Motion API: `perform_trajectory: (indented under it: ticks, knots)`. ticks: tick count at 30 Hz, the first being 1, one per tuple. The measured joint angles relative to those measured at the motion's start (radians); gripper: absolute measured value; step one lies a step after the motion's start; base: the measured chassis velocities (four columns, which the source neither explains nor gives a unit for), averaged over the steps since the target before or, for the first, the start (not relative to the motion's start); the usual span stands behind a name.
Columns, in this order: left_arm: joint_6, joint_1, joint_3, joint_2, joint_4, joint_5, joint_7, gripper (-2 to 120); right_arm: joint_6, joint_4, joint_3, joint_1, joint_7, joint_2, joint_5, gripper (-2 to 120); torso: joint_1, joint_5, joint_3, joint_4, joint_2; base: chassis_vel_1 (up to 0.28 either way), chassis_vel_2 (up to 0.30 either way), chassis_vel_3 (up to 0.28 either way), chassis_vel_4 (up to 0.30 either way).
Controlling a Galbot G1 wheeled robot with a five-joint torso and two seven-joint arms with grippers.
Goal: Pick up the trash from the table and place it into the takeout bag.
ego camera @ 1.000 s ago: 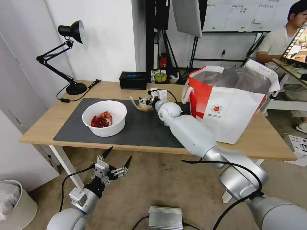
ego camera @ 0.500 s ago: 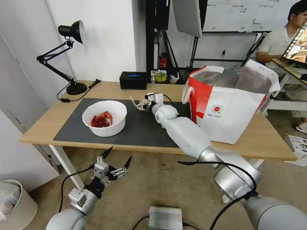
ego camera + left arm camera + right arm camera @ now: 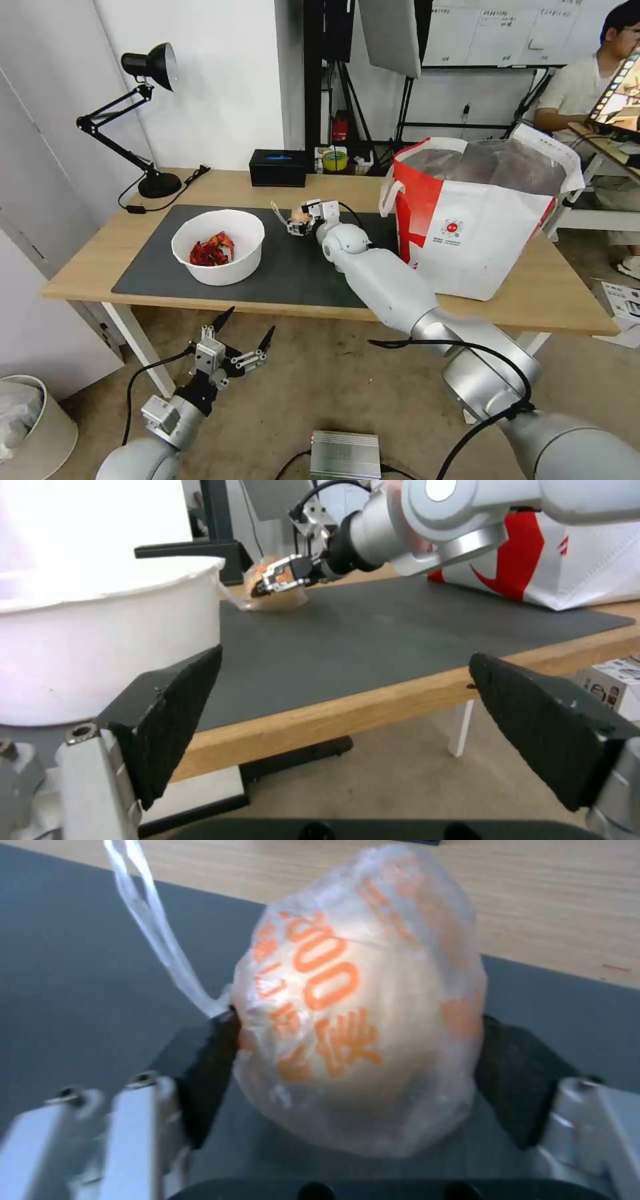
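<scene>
My right gripper reaches over the dark mat and is closing on the small knotted clear bag. In the right wrist view the bag, tan inside with orange print, bulges between the two black pads. From the left wrist camera that bag sits low over the mat. The white bowl with red shells stands on the mat's left part. The takeout bag stands open at the table's right. My left gripper hangs open in front of the table's front edge.
A black desk lamp and a black box stand at the back of the wooden table. On the floor are a white bin at the left and a silver box near me.
My right gripper has come down onto the small bag and is closing around it. The left arm, bowl and takeout bag have stayed put.
</scene>
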Motion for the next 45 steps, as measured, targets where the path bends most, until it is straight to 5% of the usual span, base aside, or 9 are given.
perform_trajectory:
  ticks: [14,20,32,45]
  knots:
    - [-0.002,-0.007,0.005,0.003,0.009,-0.003,0.001,100,-0.018,0.071,0.004,-0.035,0.025,-0.044,0.025,25,0.000,0.0001,0.000,0.0000,0.000,0.000,0.000,0.000,0.000]
    - [-0.002,-0.006,0.005,0.007,0.009,-0.005,0.001,100,-0.039,0.264,-0.009,-0.066,0.069,-0.149,0.088,3,0.000,0.0002,0.000,0.0001,0.000,0.000,0.000,0.000,0.000]
    - [-0.002,-0.004,0.008,0.010,0.011,-0.006,0.001,100,-0.097,0.700,-0.045,-0.156,0.147,-0.380,0.154,0,0.000,0.0003,0.000,-0.0001,0.000,0.000,0.000,0.000,0.000]
    - [-0.002,0.007,0.005,-0.004,0.010,-0.003,-0.001,100,-0.156,1.241,0.187,-0.347,0.202,-0.727,0.243,0,0.000,0.0004,0.000,-0.0004,0.000,0.000,0.000,0.000,0.000]
